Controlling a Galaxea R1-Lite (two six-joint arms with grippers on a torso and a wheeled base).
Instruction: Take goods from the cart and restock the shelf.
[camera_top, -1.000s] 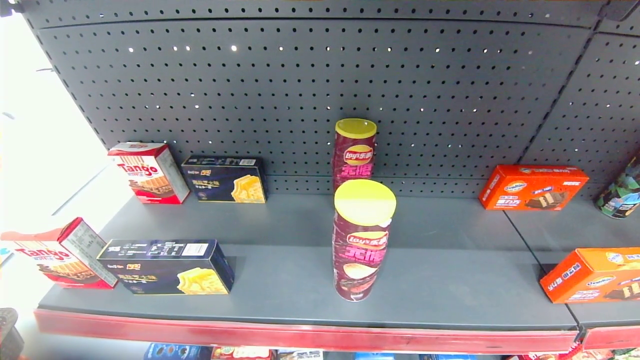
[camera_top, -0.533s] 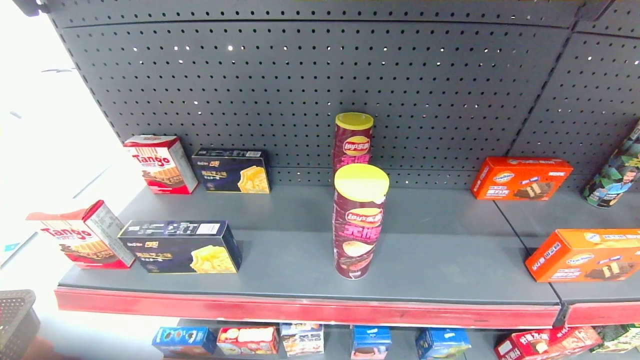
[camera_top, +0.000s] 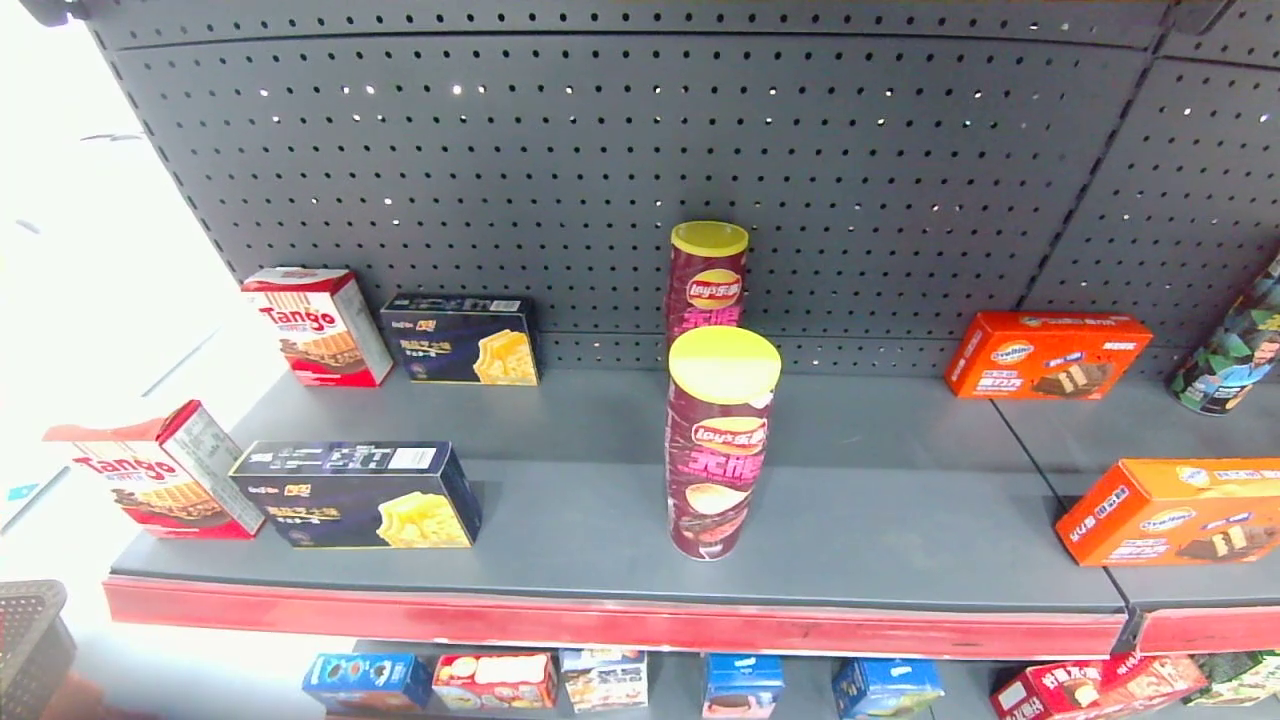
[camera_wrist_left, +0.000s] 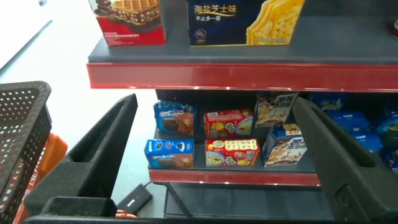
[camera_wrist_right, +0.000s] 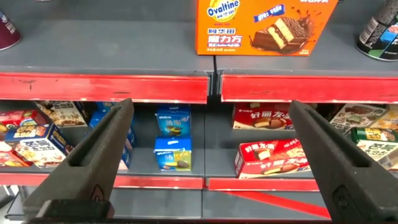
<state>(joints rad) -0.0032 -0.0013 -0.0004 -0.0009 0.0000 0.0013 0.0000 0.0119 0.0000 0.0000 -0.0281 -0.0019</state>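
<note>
While both arms sit low before the shelving, the left gripper (camera_wrist_left: 214, 106) is released, its two dark fingers spread wide apart, facing the lower shelf (camera_wrist_left: 236, 177) of small snack boxes, with the black mesh cart (camera_wrist_left: 22, 143) close beside it. The right gripper (camera_wrist_right: 211, 107) is likewise released with its fingers wide apart, below the red front edge that carries the front orange box (camera_wrist_right: 264, 28). In the head view the grey shelf (camera_top: 880, 520) holds two maroon chip cans with yellow lids, both upright at its middle: the front can (camera_top: 718, 455) stands near the red edge and the back can (camera_top: 706, 280) stands right behind it, against the pegboard. On the robot's left, a red wafer box (camera_top: 160, 470) and a dark blue cracker box (camera_top: 355, 495) stand side by side in the front row, and a second red wafer box (camera_top: 318, 325) and second blue cracker box (camera_top: 462, 340) stand in the back row. At the right, a back orange box (camera_top: 1045, 355) stands by the pegboard.
</note>
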